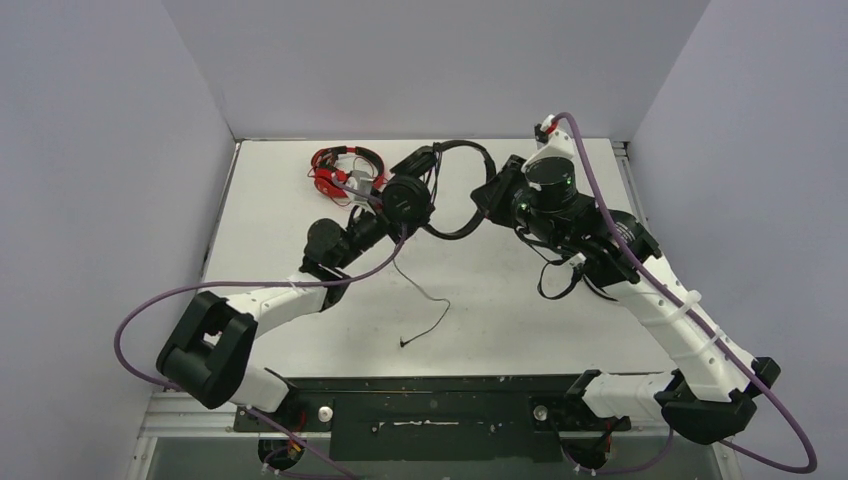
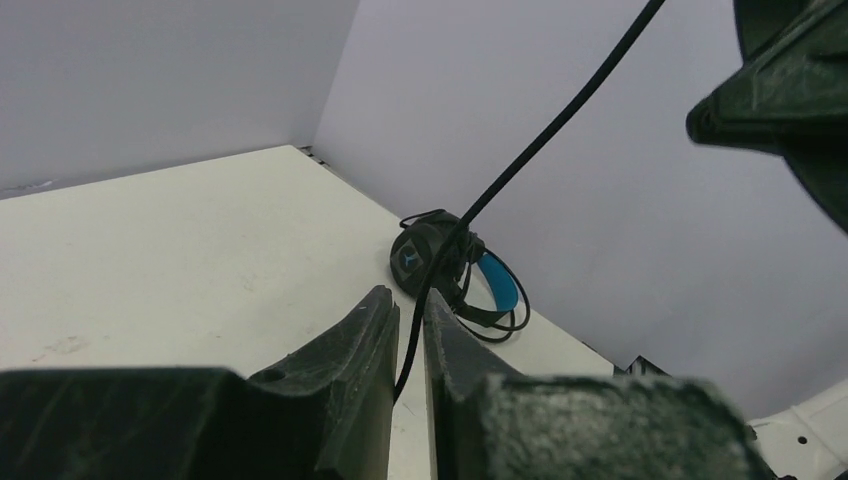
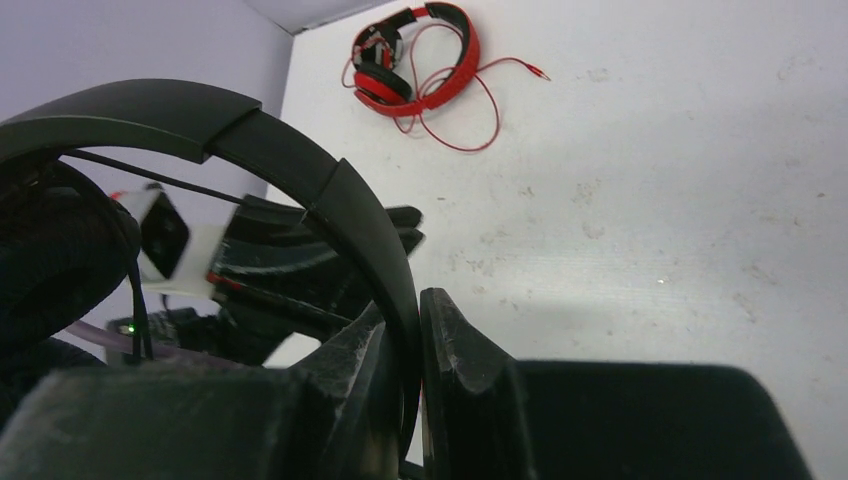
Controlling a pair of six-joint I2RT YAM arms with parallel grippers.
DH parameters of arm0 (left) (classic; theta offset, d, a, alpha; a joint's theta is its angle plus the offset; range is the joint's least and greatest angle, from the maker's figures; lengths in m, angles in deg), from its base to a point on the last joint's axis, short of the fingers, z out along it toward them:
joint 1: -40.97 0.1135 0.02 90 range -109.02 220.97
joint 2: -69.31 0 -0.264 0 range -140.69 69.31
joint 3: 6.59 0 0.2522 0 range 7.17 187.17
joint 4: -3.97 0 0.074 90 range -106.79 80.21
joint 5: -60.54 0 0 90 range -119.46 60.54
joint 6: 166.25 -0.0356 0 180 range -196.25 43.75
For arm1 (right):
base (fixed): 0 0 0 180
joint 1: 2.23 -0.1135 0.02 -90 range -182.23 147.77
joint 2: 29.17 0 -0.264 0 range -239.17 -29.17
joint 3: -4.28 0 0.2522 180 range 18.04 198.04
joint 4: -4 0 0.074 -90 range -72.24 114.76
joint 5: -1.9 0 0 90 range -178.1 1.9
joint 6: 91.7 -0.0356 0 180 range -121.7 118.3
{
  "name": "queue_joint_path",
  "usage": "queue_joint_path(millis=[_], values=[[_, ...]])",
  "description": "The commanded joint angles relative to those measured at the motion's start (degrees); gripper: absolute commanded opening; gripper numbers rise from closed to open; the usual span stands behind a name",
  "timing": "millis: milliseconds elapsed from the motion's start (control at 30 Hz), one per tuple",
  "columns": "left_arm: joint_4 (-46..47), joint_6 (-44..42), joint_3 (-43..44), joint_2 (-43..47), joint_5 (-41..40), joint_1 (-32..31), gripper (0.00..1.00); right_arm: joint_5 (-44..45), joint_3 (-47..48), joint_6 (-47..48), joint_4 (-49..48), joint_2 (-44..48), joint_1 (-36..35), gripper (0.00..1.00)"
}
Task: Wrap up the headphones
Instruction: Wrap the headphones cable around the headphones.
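The all-black headphones (image 1: 408,198) hang above the table between my two arms. My right gripper (image 1: 490,200) is shut on their headband (image 3: 330,190); the fingers (image 3: 450,340) pinch the band. My left gripper (image 1: 392,228) is shut on their thin black cable (image 2: 540,140), which passes between its fingers (image 2: 365,340). The cable's loose end trails down to a plug (image 1: 403,342) on the table. The red headphones (image 1: 345,170) lie with their red cord at the back left, and also show in the right wrist view (image 3: 415,55). The blue-band headphones (image 2: 455,270) lie by the wall.
White table (image 1: 500,320) enclosed by grey walls on three sides. In the top view my right arm (image 1: 620,250) covers the blue-band headphones; only a black cable loop (image 1: 560,285) shows beside it. Purple arm cables loop off both sides.
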Motion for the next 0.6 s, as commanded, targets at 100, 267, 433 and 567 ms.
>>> queue_joint_path(millis=[100,267,433,567], values=[[7.56,-0.05,2.67,-5.19,-1.50,-3.78,0.18,3.12,7.75,-4.21,-5.59,-1.55,0.28,0.00],[10.10,0.84,1.83,-7.43,-0.77,-4.43,0.18,6.94,10.75,-4.54,-3.83,-1.99,0.37,0.00],[11.87,1.34,-0.77,-9.07,0.44,-5.99,0.18,10.74,14.20,-4.29,-1.63,-3.50,0.71,0.00],[12.84,0.71,-3.34,-10.05,0.26,-7.27,0.18,12.33,17.18,-3.27,-0.17,-4.92,0.98,0.00]])
